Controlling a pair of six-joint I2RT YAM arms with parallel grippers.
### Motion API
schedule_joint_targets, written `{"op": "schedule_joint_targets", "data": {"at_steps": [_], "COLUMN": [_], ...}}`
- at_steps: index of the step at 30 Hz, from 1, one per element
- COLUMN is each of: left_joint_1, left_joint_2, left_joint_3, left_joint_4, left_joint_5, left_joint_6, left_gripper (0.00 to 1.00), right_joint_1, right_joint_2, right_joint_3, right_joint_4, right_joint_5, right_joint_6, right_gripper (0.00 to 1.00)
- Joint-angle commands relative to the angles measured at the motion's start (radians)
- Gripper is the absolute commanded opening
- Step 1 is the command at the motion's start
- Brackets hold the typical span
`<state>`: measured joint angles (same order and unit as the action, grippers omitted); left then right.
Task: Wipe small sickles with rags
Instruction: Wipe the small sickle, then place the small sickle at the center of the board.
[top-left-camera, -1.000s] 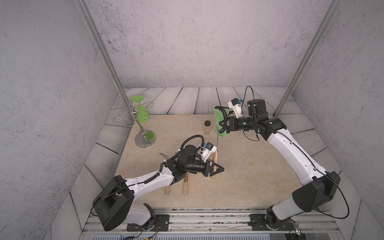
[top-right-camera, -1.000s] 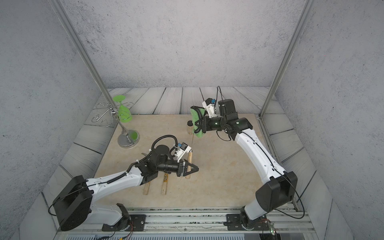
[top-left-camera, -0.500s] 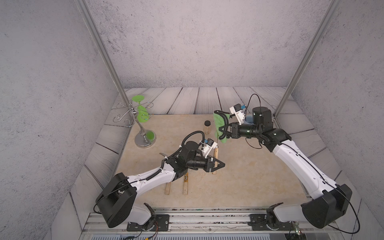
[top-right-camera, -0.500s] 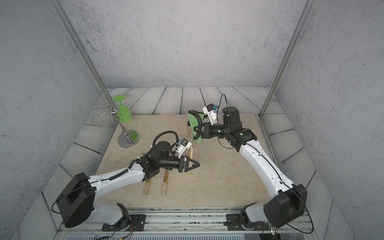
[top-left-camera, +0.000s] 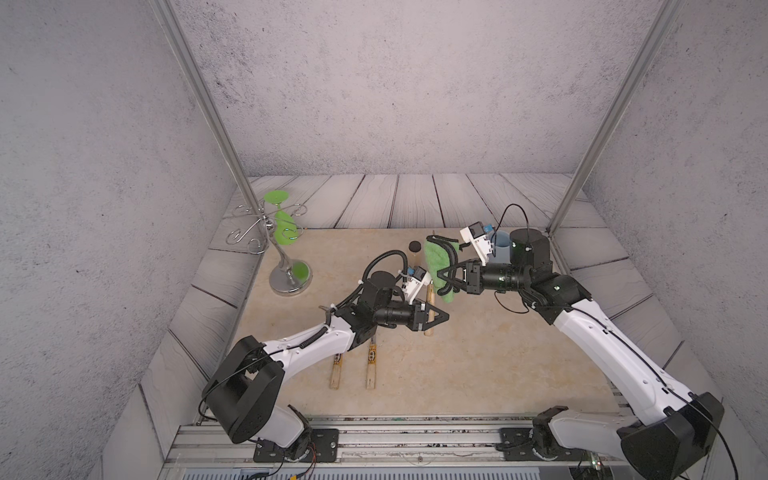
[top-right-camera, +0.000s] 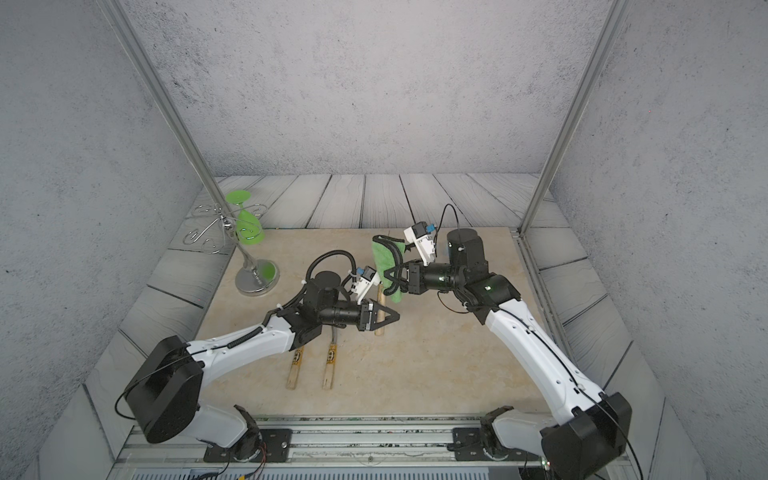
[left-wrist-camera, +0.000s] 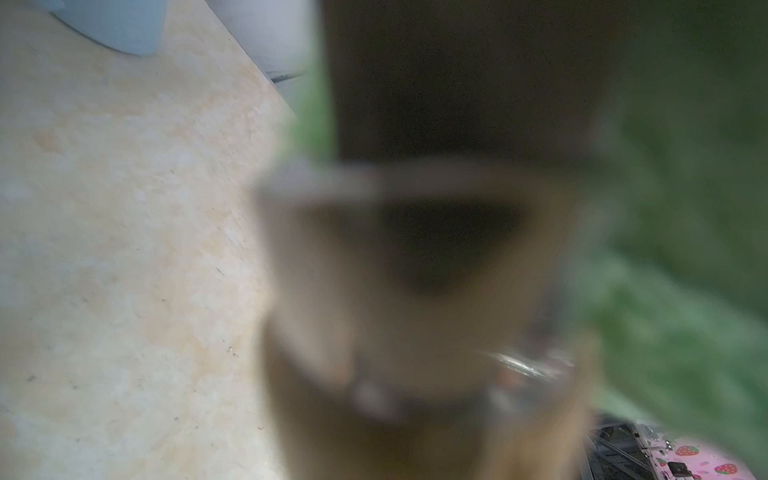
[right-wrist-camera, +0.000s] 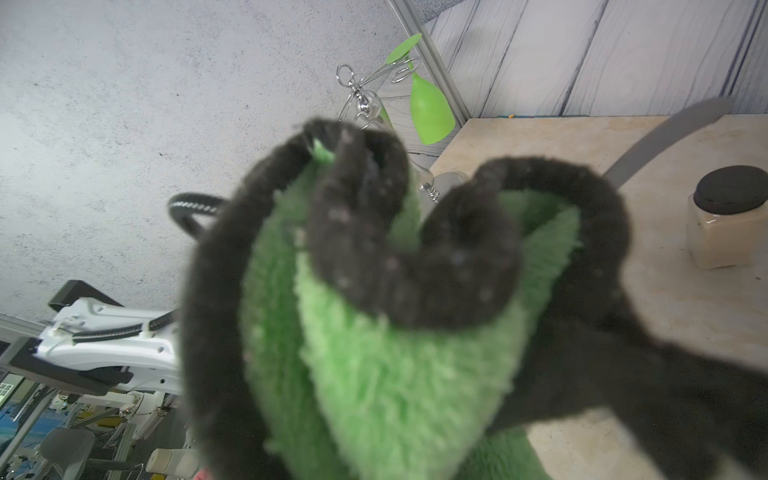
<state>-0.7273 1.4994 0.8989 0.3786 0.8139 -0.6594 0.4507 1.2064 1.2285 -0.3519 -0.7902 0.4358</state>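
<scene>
My left gripper (top-left-camera: 443, 318) is shut on the pale wooden handle of one small sickle (top-left-camera: 428, 305), holding it off the mat, blade end towards the back. Its thin grey blade (right-wrist-camera: 665, 137) shows beside the rag in the right wrist view. My right gripper (top-left-camera: 441, 279) is shut on the green fluffy rag (top-left-camera: 437, 257), which hangs against the top of that handle. Two more small sickles (top-left-camera: 336, 370) (top-left-camera: 371, 365) lie on the mat under my left arm. In the left wrist view the handle (left-wrist-camera: 415, 332) is a blur and the rag (left-wrist-camera: 685, 291) sits beside it.
A chrome stand (top-left-camera: 289, 274) with a green goblet (top-left-camera: 284, 230) stands at the mat's back left. A small jar with a black lid (top-left-camera: 414, 247) sits behind the rag. A blue cup (top-left-camera: 502, 245) stands behind my right wrist. Walls close in on three sides.
My right gripper has come towards the front with the rag to the held sickle. My left gripper has lifted the sickle slightly and moved it back.
</scene>
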Motion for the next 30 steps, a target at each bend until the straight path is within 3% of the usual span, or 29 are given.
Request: {"op": "schedule_joint_targets", "data": {"at_steps": [1,7,13,24,30], "left_joint_1": [0.041,0.048,0.045,0.043,0.038], "left_joint_2": [0.042,0.128,0.238,0.504,0.597], "left_joint_3": [0.065,0.193,0.34,0.631,0.753], "left_joint_4": [0.008,-0.273,-0.501,-0.748,-0.842], "left_joint_5": [0.025,-0.096,-0.232,-0.36,-0.419], "left_joint_6": [0.052,0.207,0.313,0.36,0.383], "left_gripper": [0.0,0.0,0.0,0.0,0.0], "right_joint_1": [0.01,0.006,0.0,-0.019,-0.037], "right_joint_2": [-0.11,-0.23,-0.289,-0.295,-0.298], "right_joint_3": [0.004,-0.002,-0.04,-0.109,-0.153], "right_joint_4": [-0.136,-0.369,-0.47,-0.512,-0.499], "right_joint_5": [0.071,0.389,0.586,0.74,0.75], "right_joint_6": [-0.051,-0.086,-0.072,-0.052,-0.048], "right_gripper": [0.15,0.15,0.15,0.16,0.17]}}
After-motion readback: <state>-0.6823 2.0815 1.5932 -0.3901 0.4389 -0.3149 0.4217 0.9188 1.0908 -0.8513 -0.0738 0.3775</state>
